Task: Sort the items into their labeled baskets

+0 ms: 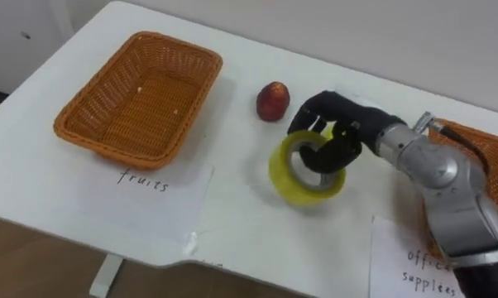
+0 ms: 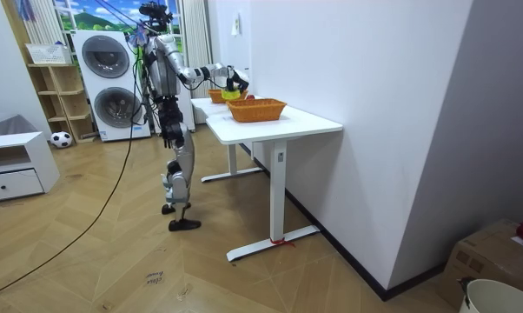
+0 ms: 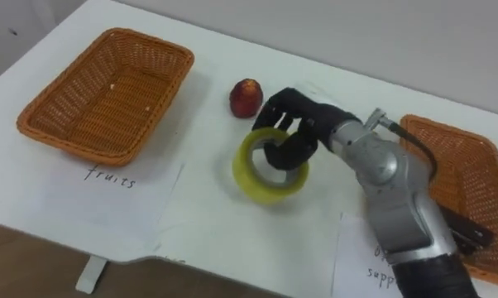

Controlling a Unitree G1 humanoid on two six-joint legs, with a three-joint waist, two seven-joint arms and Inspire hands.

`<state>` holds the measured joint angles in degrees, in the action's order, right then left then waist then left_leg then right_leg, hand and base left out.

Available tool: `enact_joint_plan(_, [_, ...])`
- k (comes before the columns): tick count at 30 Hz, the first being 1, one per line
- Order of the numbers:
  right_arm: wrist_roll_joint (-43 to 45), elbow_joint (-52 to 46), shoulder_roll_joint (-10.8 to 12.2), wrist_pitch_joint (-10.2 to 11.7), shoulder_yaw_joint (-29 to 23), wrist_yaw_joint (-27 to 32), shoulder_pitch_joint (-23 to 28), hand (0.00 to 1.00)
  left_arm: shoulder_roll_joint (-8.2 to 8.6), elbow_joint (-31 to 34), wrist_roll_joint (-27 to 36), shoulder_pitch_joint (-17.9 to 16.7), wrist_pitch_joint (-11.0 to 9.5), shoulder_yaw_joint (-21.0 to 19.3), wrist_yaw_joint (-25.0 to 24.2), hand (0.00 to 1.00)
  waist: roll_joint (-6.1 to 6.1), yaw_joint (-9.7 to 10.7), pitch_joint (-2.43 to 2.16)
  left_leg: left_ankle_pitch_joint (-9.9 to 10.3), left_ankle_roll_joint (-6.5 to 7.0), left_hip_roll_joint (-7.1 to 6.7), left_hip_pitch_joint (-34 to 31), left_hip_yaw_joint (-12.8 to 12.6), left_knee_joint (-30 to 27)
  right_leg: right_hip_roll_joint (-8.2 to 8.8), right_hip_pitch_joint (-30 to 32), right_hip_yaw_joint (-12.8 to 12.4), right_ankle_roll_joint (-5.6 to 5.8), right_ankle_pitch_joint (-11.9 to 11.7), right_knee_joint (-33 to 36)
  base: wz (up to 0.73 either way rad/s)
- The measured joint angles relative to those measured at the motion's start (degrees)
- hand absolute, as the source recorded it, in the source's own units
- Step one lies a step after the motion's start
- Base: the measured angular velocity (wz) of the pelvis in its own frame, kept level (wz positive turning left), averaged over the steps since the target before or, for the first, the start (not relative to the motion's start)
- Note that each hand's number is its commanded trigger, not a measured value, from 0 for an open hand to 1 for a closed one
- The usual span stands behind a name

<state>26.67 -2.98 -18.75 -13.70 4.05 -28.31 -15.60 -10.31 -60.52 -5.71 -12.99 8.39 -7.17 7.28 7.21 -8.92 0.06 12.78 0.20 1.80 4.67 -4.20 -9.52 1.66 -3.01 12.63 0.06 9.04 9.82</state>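
One of two items in hand: gripped yellow tape roll (image 1: 305, 189), tilted, mid-table (image 1: 232, 141), with clenched right hand (image 1: 336, 128); red fruit (image 1: 272, 101) just beside, toward far edge. Next, likely: needed carry to right-end basket (image 3: 481, 182), then release.

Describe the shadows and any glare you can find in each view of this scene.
Left eye view: soft, even light; the tape in the right hand throws a faint shadow on the table, the peach a smaller one; no glare. Right eye view: the same. Room view: even indoor light, with shade under the table by the wall.
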Motion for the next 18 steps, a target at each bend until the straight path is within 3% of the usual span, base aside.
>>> enact_joint_plan(4, [-2.1, -1.0, -0.1, 0.1, -3.5, 2.5, 0.0, 1.0, 0.2, 0.4, 0.7, 0.0, -1.2, -0.7, 0.0, 0.0, -0.11, 2.3, -0.08, 0.0, 0.0, -0.05, 0.1, -0.4, 0.0, 0.01, 0.1, -0.5, 0.06, 0.0, 0.0, -0.06])
enact_joint_plan(8, [-4.6, -4.7, -1.8, 0.1, -5.8, 4.2, 0.0, 1.0, 0.27, 1.0, 1.6, 0.0, -2.4, -0.9, 0.0, 0.0, -0.03, 4.0, -0.14, 0.0, 0.0, -0.06, 0.4, -0.4, 0.0, -0.01, 0.1, -0.7, 0.07, -0.1, 0.0, 0.0])
enact_joint_plan(11, [-5.6, -5.2, -2.0, 1.2, -7.7, 5.8, 0.0, 1.0, 0.26, 1.0, 1.6, -0.1, -2.5, -1.4, 0.0, 0.0, 0.1, 4.5, -0.23, 0.0, 0.0, -0.01, 0.7, -0.5, 0.0, -0.06, 0.0, -1.1, 0.07, -0.1, 0.0, -0.03])
enact_joint_plan(18, [-6.3, -5.2, -3.4, 1.3, -9.0, 7.3, 0.0, 1.0, 0.21, 2.0, 1.6, -0.7, -2.6, -2.8, -0.3, 0.0, 0.16, 5.6, -0.21, 0.0, -0.01, 0.44, 1.0, -1.6, 0.1, -0.23, 0.1, -1.5, -0.03, -0.3, 0.0, -0.06])
